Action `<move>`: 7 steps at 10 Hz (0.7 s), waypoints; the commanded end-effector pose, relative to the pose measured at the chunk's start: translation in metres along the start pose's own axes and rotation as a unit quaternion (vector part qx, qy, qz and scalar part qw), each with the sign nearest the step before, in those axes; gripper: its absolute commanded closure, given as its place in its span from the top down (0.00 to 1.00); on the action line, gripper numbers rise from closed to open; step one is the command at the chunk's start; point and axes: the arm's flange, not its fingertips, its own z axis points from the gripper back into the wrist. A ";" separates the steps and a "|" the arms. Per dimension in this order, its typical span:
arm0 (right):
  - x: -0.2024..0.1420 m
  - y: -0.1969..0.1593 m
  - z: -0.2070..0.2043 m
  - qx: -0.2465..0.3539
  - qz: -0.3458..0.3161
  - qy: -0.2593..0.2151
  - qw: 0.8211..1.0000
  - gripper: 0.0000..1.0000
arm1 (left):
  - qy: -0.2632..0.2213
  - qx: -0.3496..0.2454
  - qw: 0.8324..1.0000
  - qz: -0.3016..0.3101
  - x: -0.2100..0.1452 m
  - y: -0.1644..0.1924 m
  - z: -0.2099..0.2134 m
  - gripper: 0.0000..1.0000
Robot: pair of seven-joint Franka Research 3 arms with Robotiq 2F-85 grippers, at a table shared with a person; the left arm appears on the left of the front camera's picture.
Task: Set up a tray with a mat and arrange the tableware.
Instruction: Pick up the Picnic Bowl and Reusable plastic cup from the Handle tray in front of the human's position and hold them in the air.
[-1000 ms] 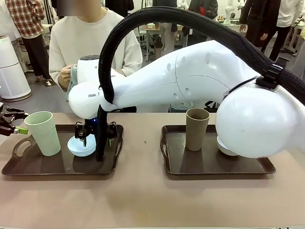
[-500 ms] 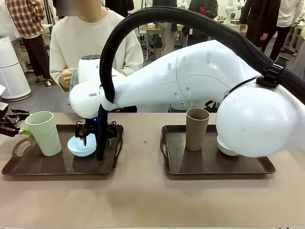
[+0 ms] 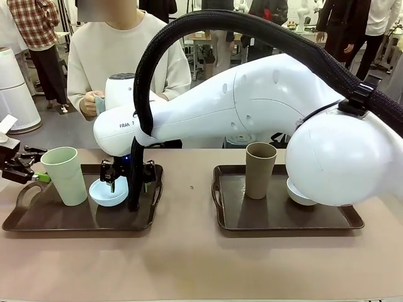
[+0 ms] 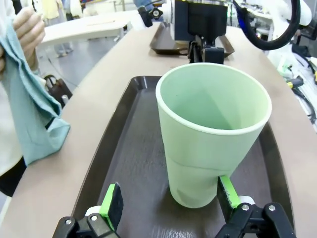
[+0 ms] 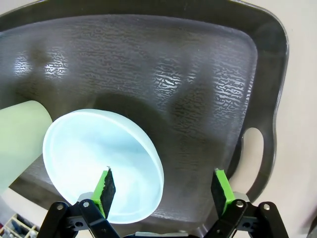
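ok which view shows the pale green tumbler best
Left wrist view: the pale green tumbler stands close, upright on the dark tray, rim and inside visible. Front view shows it small and side-on; right wrist view catches just its edge.

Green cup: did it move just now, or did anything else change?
The green cup slid a little toward the blue bowl on its tray, with the left gripper following, open at its side. The right gripper stayed open over the blue bowl. The brown cup and white bowl did not move.
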 end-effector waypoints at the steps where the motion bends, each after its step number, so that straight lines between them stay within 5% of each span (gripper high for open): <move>1: -0.001 -0.004 -0.003 0.017 0.007 0.009 1.000 1.00 | 0.011 -0.033 0.999 -0.012 -0.001 -0.008 -0.006 1.00; 7: -0.001 -0.003 -0.003 0.016 0.001 0.010 1.000 1.00 | -0.001 -0.059 0.998 -0.019 0.006 -0.017 -0.028 1.00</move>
